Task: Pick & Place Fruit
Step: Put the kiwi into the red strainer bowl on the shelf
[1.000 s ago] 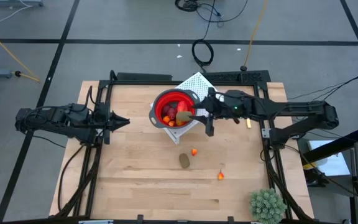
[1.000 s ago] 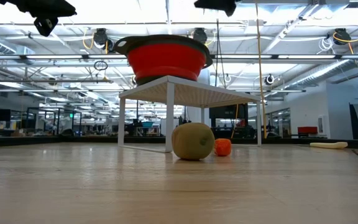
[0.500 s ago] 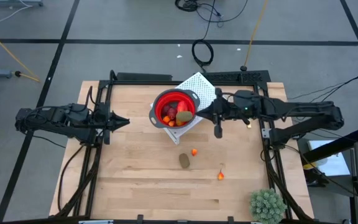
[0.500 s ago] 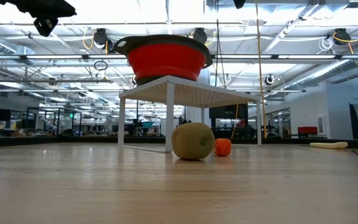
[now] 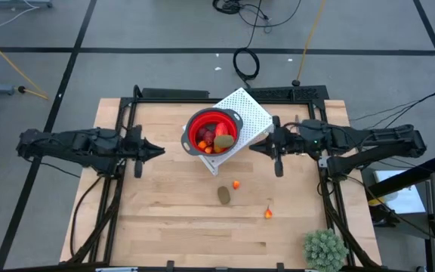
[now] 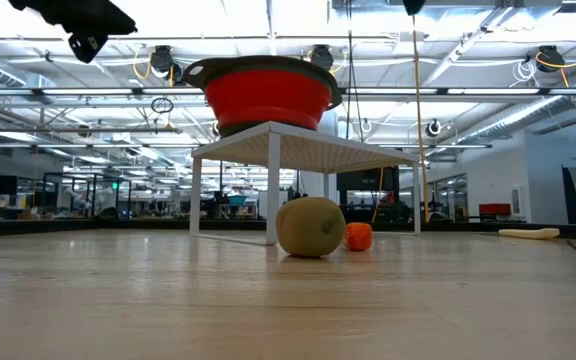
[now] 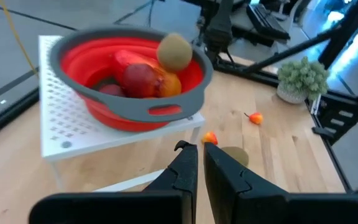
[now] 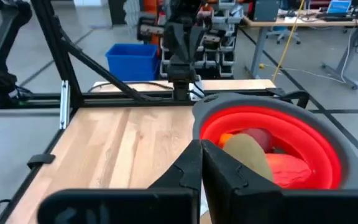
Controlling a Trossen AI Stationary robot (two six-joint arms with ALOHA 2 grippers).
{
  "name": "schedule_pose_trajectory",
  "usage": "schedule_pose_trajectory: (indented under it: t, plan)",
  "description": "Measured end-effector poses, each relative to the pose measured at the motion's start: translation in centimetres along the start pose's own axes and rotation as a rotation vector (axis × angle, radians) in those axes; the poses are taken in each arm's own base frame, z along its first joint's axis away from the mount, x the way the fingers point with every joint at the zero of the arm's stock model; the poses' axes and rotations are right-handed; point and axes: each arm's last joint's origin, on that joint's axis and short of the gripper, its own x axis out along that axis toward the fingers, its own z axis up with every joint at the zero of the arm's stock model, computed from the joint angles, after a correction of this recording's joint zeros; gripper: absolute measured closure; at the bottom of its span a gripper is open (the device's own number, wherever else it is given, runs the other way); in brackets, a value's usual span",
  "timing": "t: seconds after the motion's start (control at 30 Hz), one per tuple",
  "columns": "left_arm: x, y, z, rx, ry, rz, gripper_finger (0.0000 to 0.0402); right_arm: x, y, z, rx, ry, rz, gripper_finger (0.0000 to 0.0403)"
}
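No writing or brand mark is legible on anything. The red bowl [image 5: 213, 132] on the white perforated stand [image 5: 246, 108] holds several fruit [image 7: 148, 71]; a brown-green oval [image 5: 223, 196] and two orange bits [image 5: 236, 184] lie on the table [image 5: 165, 227]. The left gripper [image 5: 159, 150] and right gripper [image 5: 256, 146] flank the bowl, jaws closed and empty.

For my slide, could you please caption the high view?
Red bowl of fruit on a white rack; three fruit pieces remain on the table.
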Motion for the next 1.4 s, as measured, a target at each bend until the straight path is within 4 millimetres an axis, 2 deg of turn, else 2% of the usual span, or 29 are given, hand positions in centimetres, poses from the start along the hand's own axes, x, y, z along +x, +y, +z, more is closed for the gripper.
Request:
schedule_pose_trajectory:
  t: [0.33, 0.6, 0.73, 0.83, 0.97, 1.17, 1.4]
  plan:
    - [2.7, -1.7, 0.3, 0.008, 0.012, -0.039, 0.0376, -4.0, -0.3, -4.9, 0.082, -0.09, 0.017, 0.0402]
    - [4.8, -3.5, 0.4, -0.086, -0.049, 0.011, 0.0376, -7.3, -0.6, -8.0, 0.085, -0.156, 0.025, 0.0403]
    - [6.1, -4.8, 0.1, -0.123, -0.019, 0.029, 0.0383, -8.9, -0.8, -9.3, 0.088, -0.204, 0.031, 0.0403]
    - [6.9, -6.1, 0.8, -0.12, 0.014, 0.044, 0.0398, -10.0, -0.9, -10.2, 0.09, -0.244, 0.034, 0.0403]
    - [7.9, -8.0, 2.5, -0.114, 0.055, 0.042, 0.0397, -11.2, -1.0, -11.1, 0.092, -0.3, 0.038, 0.0403]
    - [9.9, -11.0, 4.9, -0.089, 0.141, 0.055, 0.04, -12.8, -1.1, -11.8, 0.085, -0.316, 0.039, 0.0403]
    - [12.3, -14.1, 6.8, -0.112, 0.267, 0.102, 0.04, -14.0, -1.1, -12.4, 0.06, -0.323, 0.062, 0.0403]
